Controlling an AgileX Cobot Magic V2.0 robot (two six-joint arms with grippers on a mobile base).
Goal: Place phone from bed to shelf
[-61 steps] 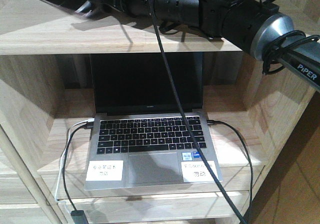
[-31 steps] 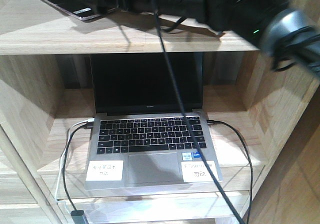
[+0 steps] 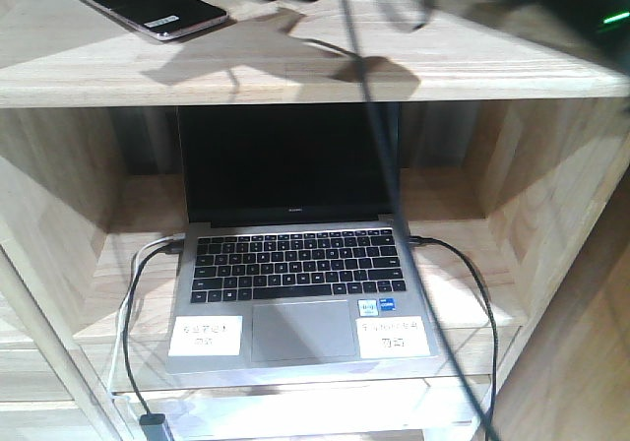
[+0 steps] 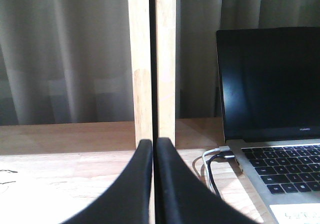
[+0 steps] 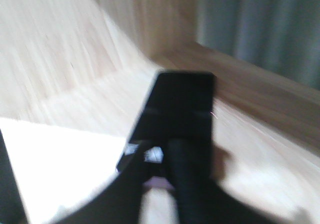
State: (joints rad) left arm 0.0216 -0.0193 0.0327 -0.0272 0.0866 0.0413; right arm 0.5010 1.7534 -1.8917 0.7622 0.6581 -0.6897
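Lying flat on the top board of the shelf (image 3: 463, 62), at its left end: the phone (image 3: 148, 5), black, glossy, with small white sticker near the pink edge. Seen blurred in the right wrist view, with the right gripper (image 5: 160, 169) just before its near end; fingers seem close together, not clamped on phone, but cannot tell for sure. Left gripper (image 4: 154, 149) pressed together, holding nothing, beside the open silver laptop (image 3: 295, 293) on the lower board. Black cable (image 3: 379, 180) hanging across the front.
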